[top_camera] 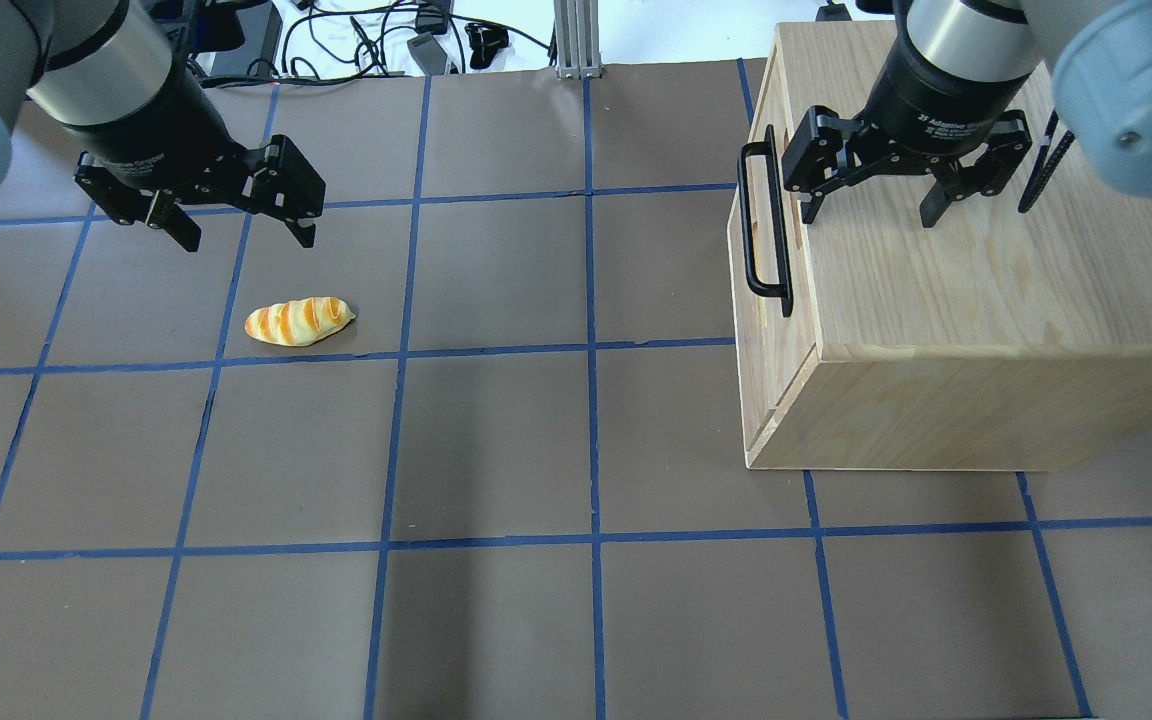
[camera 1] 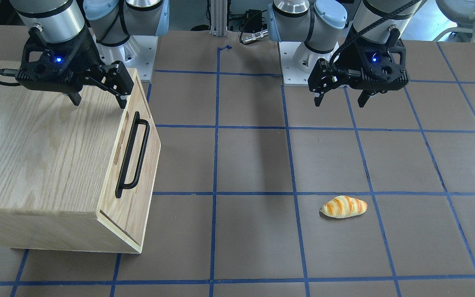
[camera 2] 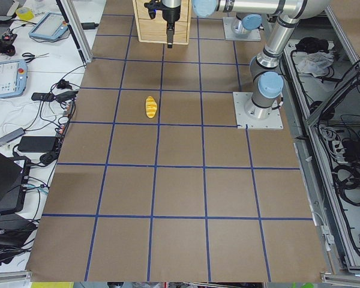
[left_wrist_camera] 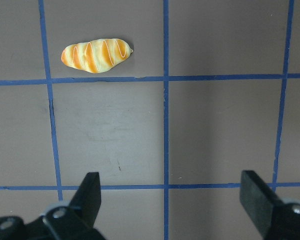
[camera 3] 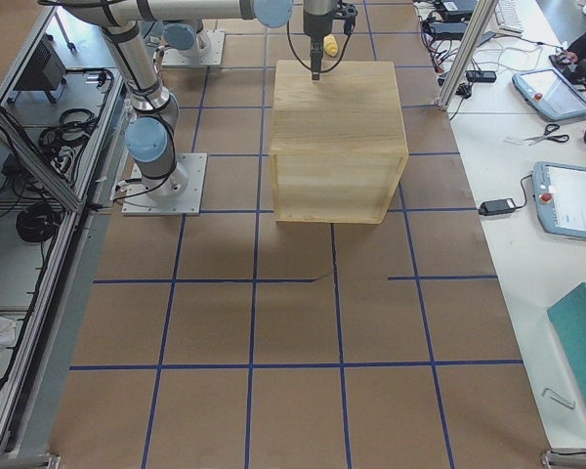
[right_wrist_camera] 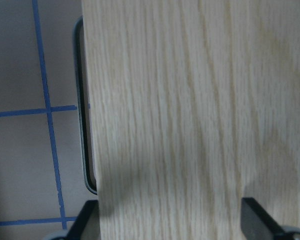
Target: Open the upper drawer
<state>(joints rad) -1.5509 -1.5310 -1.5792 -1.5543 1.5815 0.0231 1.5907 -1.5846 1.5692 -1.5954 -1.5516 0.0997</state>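
The upper drawer point(camera 1: 133, 153) is pushed in, flush with the light-oak cabinet point(top_camera: 976, 290) on my right side. Its black bar handle point(camera 1: 140, 154) runs along the front just below the cabinet's top edge and also shows in the overhead view point(top_camera: 748, 225) and the right wrist view point(right_wrist_camera: 80, 110). My right gripper point(top_camera: 871, 215) is open and empty. It hovers over the cabinet top, close behind the handle edge point(camera 1: 98, 101). My left gripper point(top_camera: 249, 240) is open and empty above the bare table point(camera 1: 339, 103).
A striped bread roll point(top_camera: 298, 321) lies on the table just in front of my left gripper and shows in the left wrist view point(left_wrist_camera: 96, 55). Blue tape lines grid the brown table point(top_camera: 576, 450). A plain wooden panel point(camera 1: 127, 225) sits below the drawer.
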